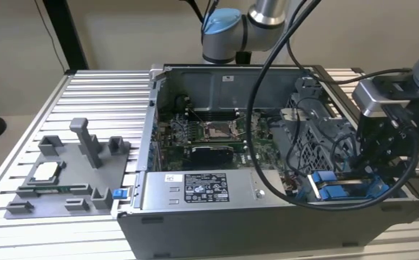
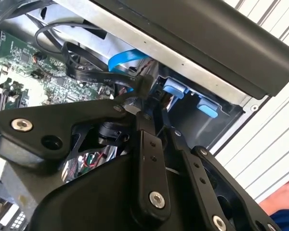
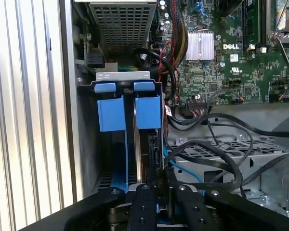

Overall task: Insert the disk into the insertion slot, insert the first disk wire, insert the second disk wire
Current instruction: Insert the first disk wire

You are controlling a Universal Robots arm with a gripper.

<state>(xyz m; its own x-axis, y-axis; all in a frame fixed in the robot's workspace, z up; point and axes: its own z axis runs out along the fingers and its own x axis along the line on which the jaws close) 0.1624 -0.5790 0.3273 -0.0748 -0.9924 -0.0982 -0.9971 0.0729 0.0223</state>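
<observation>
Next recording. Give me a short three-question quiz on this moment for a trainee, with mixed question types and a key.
1. True or false: the claw is down inside the open computer case, at the insertion slot.
2. Pick one. In the exterior view, the slot lies toward which part of the case? A: that view's left end. B: the middle. C: that view's right end.
3. Fill in: the plastic tabs at the slot are coloured ___.
Key: 1 true; 2 C; 3 blue.
</observation>
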